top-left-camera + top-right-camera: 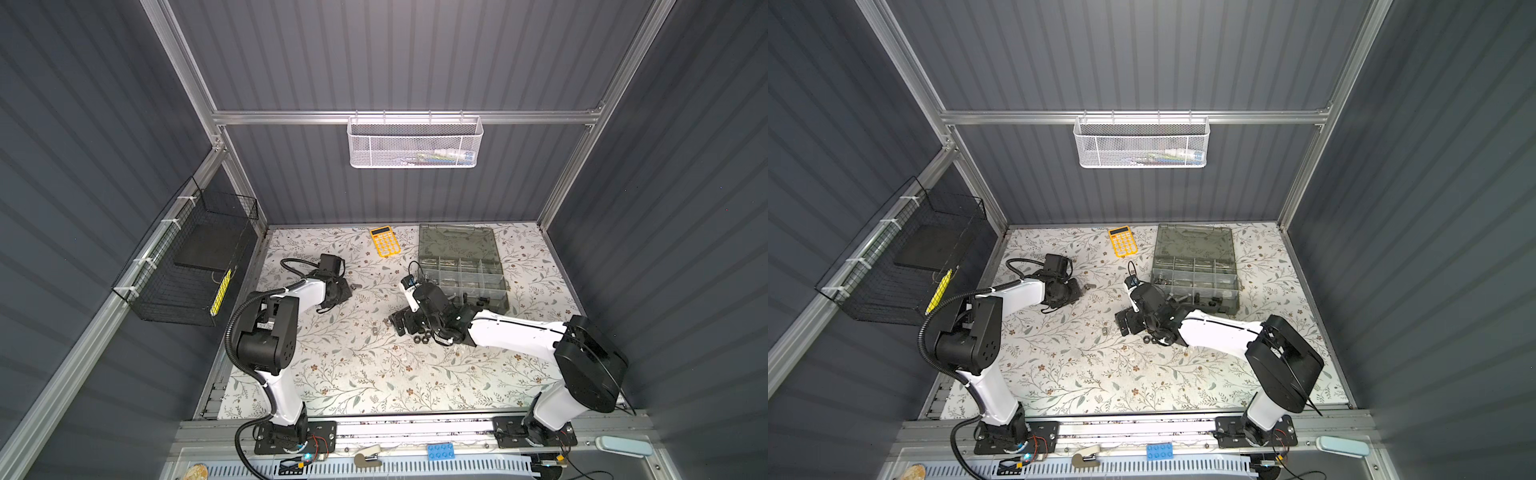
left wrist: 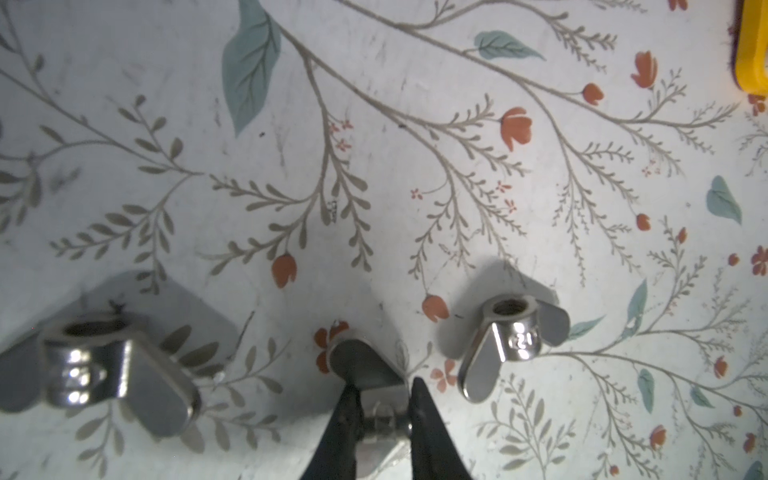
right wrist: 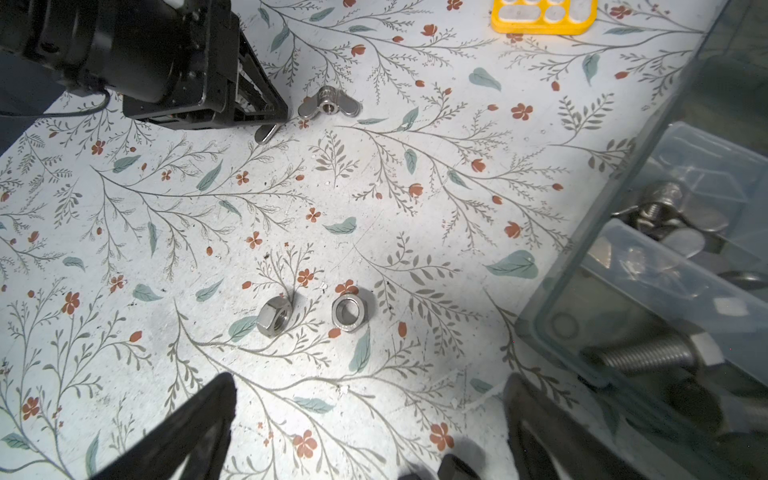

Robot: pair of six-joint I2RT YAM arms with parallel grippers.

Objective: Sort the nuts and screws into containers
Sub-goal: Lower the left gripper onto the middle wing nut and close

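Two silver hex nuts (image 3: 274, 316) near organizer box (image 1: 457, 243), by wide-spread right gripper (image 3: 370, 382); left gripper (image 2: 383, 384) pinching wing nut (image 2: 365, 365) farther off.

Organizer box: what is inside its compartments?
In the right wrist view, the organizer box holds silver wing nuts in one compartment and a silver hex bolt in another. Its smoky wall blurs the rest; in both top views the right arm covers its near left corner.

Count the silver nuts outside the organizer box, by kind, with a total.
Silver wing nuts: 3, namely one, one and one between the left gripper fingertips.
Silver hex nuts: 2.
Total: 5.
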